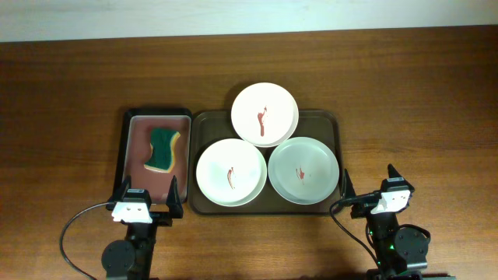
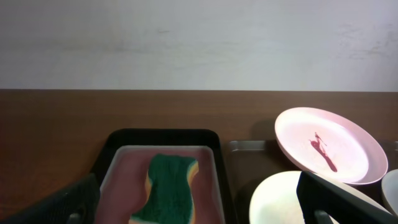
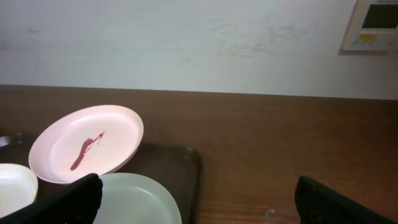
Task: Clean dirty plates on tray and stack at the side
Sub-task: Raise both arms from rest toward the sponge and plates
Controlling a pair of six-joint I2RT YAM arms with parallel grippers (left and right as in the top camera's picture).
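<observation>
Tray (image 1: 212,128) sits mid-table, long side toward the arms. All three plates are on it, none cleaned. Near-left plate (image 1: 231,173) and near-right plate (image 1: 303,169) lie flat side by side along the tray's near edge, rims touching or nearly so. Far plate (image 1: 265,114) overhangs the tray's far rim and, in both wrist views, sits tilted with its near edge propped on the other two. Each shows a red smear at centre, largest on the far plate. Just left of the tray is a smaller tray (image 1: 128,155) with a green-and-yellow sponge (image 1: 162,149) lying in it, no gripper touching it. Left gripper (image 1: 149,188) hovers at the smaller tray's near end, jaws spread wide, nothing between them. Right gripper (image 1: 369,180) stands off the tray's near-right corner, jaws likewise wide and empty. Table (image 1: 420,93) to the right of the tray carries no stack. Judgement: task at its very start. Nothing wiped, nothing stacked; sponge pickup, three wipes and three placements all remain.
</observation>
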